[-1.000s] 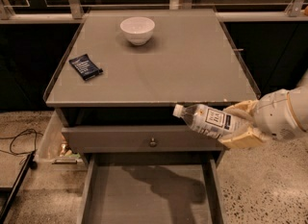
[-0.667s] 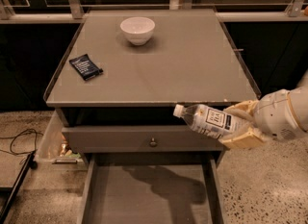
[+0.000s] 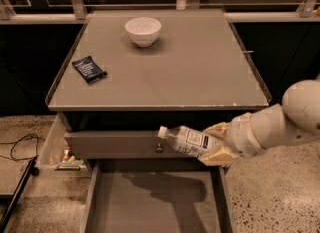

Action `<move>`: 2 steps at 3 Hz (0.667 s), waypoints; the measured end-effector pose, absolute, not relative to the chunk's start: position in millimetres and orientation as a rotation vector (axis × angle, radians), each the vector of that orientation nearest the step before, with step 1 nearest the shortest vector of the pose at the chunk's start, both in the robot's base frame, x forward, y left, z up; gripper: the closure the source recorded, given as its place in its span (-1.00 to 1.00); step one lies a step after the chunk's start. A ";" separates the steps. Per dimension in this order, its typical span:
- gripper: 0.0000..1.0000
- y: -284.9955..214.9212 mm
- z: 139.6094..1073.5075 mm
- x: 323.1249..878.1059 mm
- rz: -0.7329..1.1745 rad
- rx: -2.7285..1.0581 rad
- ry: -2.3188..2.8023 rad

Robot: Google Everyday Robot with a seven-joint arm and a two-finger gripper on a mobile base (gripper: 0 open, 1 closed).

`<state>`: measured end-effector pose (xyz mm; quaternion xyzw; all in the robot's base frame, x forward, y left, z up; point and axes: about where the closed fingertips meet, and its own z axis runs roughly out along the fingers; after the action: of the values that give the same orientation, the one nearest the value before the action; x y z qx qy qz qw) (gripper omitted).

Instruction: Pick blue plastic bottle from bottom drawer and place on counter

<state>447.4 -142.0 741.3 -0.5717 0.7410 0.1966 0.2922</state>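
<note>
My gripper (image 3: pixel 216 144) comes in from the right and is shut on the blue plastic bottle (image 3: pixel 186 140), a clear bottle with a white cap and a pale label. The bottle lies nearly level, cap pointing left, in the air above the open bottom drawer (image 3: pixel 155 204). It is in front of the closed drawer front with the round knob (image 3: pixel 159 149) and below the front rim of the counter (image 3: pixel 170 77). The drawer's grey floor shows only the arm's shadow.
A white bowl (image 3: pixel 143 31) stands at the counter's back middle. A dark blue snack packet (image 3: pixel 89 69) lies at its left. A side compartment (image 3: pixel 62 154) with small items hangs open at the cabinet's left. A black cable (image 3: pixel 20 144) lies on the speckled floor.
My gripper has moved left and down with the bottle, from level with the counter's front edge to in front of the knobbed drawer front. Nothing else has moved.
</note>
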 end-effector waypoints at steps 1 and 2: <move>1.00 -123.0 684.2 467.6 0.548 -1.509 1.957; 1.00 -111.7 651.7 476.7 0.524 -1.505 1.919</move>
<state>476.7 -111.7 651.7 -0.5721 0.7293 0.1990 0.3182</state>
